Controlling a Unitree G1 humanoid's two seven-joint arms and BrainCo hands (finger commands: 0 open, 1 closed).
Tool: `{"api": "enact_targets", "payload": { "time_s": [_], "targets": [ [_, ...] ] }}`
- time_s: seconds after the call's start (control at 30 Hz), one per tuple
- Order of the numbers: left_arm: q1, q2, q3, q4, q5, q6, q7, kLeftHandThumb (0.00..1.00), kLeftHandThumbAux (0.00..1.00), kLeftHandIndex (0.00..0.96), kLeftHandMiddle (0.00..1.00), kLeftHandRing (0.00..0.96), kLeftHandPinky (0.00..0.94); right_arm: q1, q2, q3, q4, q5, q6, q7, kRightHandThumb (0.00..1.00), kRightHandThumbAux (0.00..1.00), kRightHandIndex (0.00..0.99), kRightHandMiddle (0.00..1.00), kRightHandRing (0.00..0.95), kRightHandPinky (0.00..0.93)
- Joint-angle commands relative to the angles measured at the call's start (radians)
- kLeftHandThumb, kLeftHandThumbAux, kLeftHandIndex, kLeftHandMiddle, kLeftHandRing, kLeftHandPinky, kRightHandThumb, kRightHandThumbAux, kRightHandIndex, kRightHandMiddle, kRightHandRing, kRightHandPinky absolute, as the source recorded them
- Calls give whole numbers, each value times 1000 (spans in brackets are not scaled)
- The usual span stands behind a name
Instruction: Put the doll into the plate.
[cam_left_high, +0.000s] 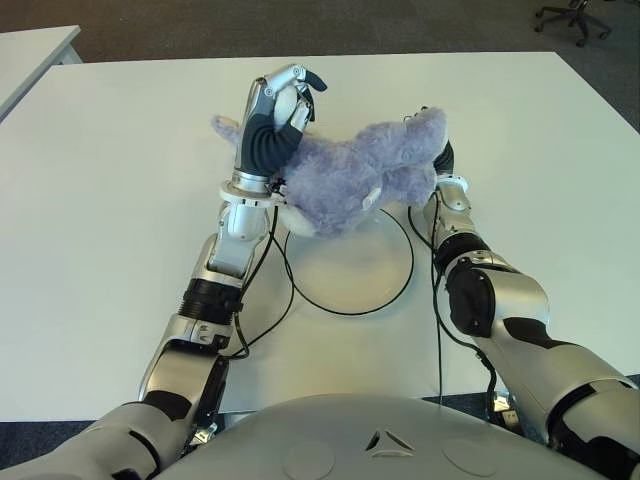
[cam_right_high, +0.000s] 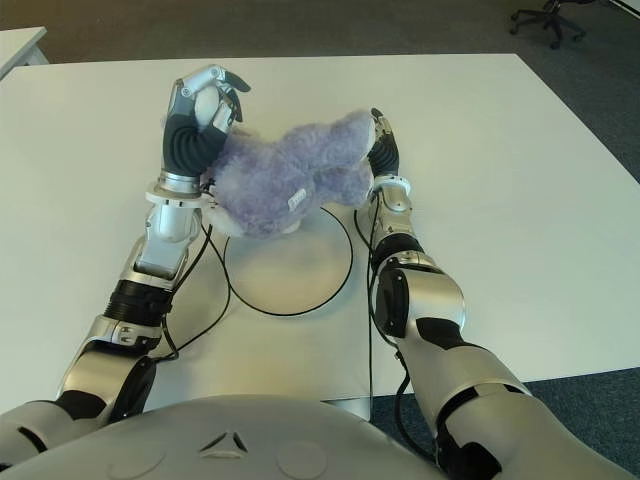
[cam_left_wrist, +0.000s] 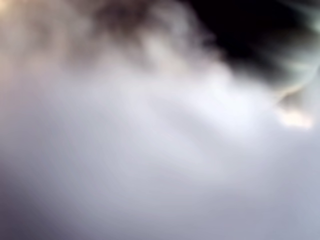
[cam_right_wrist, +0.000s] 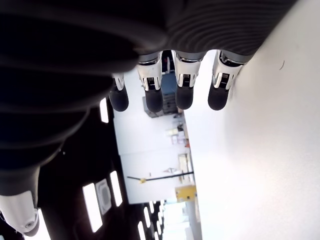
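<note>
The left hand (cam_left_high: 280, 105) is gripping the purple plush doll (cam_left_high: 355, 175) above the plate (cam_left_high: 350, 262); the right hand (cam_right_wrist: 170, 95) is lying wide, touching the doll.

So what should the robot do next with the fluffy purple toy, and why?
Probably bring the doll a little toward the robot's body and lower it. The left hand holds it over the far rim of the white plate, so most of the plate still lies nearer the robot than the doll.

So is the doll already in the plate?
Not yet. The doll is held by the robot's left hand above the far rim of the plate.
</note>
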Motion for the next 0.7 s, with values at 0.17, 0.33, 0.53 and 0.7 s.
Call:
{"api": "enact_targets", "payload": {
  "time_s": [0.17,0.33,0.53,0.7],
  "targets": [
    [32,-9,-8,-8,-16,5,-28,750,694,443,831,844,843,83,23,-6,53,11,51,0,94,592,25,48,45,67],
    [39,-14,-8,-13,-25,11,-44,750,694,443,830,844,843,82,23,-5,54,8,51,-3,89,596,23,50,48,70],
    [48,-17,-7,-20,-29,23,-59,751,693,443,831,845,849,81,25,-2,54,5,51,-6,83,598,22,50,48,67],
    [54,-21,-8,-18,-41,21,-69,751,693,443,834,847,852,80,26,-1,54,3,50,-8,81,596,22,47,47,68]
  ]
}}
